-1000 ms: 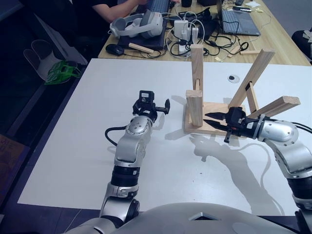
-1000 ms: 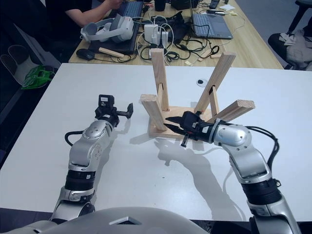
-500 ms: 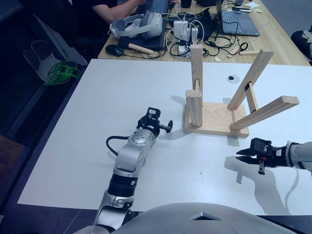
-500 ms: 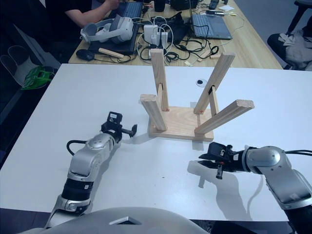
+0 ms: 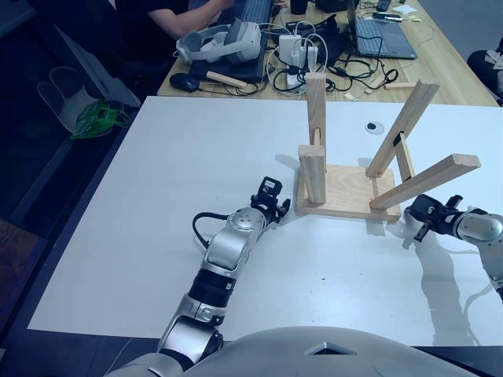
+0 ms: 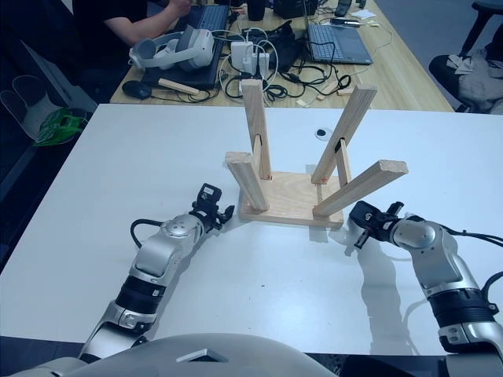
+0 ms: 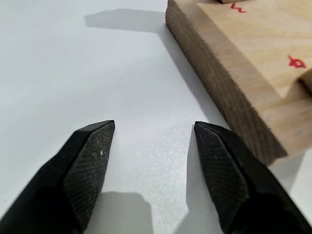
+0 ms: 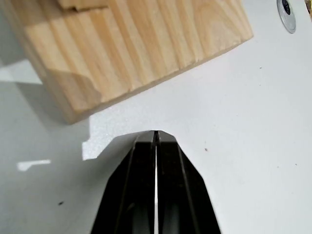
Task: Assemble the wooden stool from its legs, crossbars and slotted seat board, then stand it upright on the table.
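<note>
The wooden stool rests upside down, its seat board (image 5: 346, 192) flat on the white table (image 5: 157, 220). Two legs (image 5: 317, 102) (image 5: 312, 174) rise at the board's left side. Two more (image 5: 405, 126) (image 5: 428, 179) slant out to the right, with a thin crossbar (image 5: 406, 161) between them. My left gripper (image 5: 283, 205) is open just off the board's near left corner, nothing between its fingers (image 7: 92, 161). My right gripper (image 5: 412, 214) is shut and empty, its tip (image 8: 155, 134) close to the board's near right corner (image 8: 131, 44).
A wooden desk behind the table carries a headset (image 5: 220, 39), laptops (image 5: 381, 35) and tangled cables (image 5: 295, 59). A round grommet (image 5: 369, 125) is set in the table behind the stool. A green object (image 5: 98, 118) lies off the table's left edge.
My left gripper has moved right and down to the table by the board's left corner. My right gripper left the board, swung out toward the table front, then came back to the right corner.
</note>
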Motion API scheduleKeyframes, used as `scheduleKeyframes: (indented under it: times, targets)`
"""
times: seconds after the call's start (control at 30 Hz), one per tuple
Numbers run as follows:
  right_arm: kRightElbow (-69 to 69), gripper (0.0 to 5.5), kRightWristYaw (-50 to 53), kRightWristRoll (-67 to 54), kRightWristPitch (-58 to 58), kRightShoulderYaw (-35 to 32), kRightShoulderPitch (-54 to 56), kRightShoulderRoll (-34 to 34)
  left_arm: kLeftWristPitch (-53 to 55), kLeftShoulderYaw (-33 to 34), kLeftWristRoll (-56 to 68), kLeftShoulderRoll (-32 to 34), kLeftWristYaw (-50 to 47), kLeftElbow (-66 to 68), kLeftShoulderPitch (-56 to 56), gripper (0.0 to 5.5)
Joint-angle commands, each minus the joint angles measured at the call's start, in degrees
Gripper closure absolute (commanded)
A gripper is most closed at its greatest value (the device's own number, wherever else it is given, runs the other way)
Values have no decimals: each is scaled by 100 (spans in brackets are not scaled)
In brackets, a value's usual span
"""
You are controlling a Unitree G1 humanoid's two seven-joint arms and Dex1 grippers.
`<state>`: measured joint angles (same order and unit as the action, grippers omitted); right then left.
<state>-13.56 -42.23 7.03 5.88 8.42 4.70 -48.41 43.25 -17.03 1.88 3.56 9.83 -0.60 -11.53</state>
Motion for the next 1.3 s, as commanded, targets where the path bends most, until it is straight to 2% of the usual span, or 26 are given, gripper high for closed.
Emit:
scheduleKeyframes:
  times: [0.03,0.4,0.53,0.9,1.3]
  targets:
    - [166,550,-488,-181,155,148,-123,98,145,-25,40,32,184,-33,10,319]
    - [398,550,-830,-789,126,-99,-282,329,320,56,453,84,799,-250,75,501]
    - [689,550,-1073,-1081,266,-187,-389,354,415,10,597,258,1096,-510,180,547]
    - [1402,550,-1500,-1641,821,-334,-595,438,561,273,1185,622,1813,-1117,399,547]
    - [1912,550,-1716,-2218,1474,-653,-689,569,867,632,1798,706,2130,-1407,428,547]
